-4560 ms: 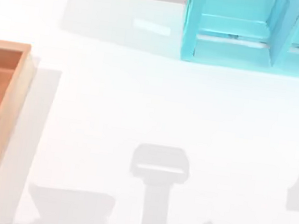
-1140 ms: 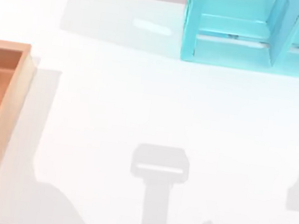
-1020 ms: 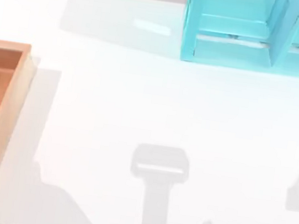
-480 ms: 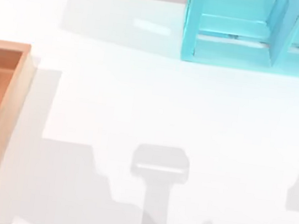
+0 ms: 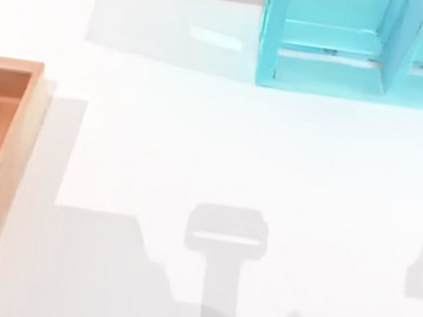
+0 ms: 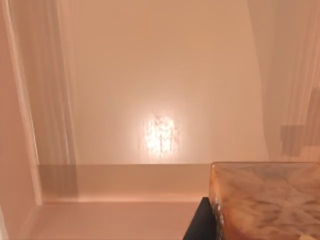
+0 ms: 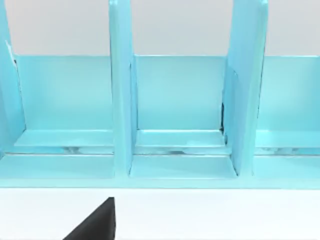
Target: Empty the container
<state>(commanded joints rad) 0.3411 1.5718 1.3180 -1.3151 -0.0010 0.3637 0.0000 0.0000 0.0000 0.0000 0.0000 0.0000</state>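
The container (image 5: 10, 177), a shallow wooden box with a tan rim and an orange-brown floor, lies at the table's left edge and is cut off by the top view. In the left wrist view its floor (image 6: 160, 90) and inner wall (image 6: 125, 181) are seen from close up. My left gripper (image 6: 260, 222) hangs over that floor, shut on a marbled tan-brown block (image 6: 270, 197), with one dark finger (image 6: 199, 226) against the block's side. My right gripper (image 7: 160, 236) is open facing the turquoise shelf, one dark finger (image 7: 95, 222) showing.
A turquoise shelf unit (image 5: 328, 57) with upright dividers (image 7: 121, 90) stands at the table's back right. White tabletop (image 5: 198, 141) stretches between it and the container. Grey arm shadows (image 5: 101, 269) lie along the front edge.
The broad grey shadow at the front left has grown and spread up and to the right across the table. The container and the shelf unit have not moved.
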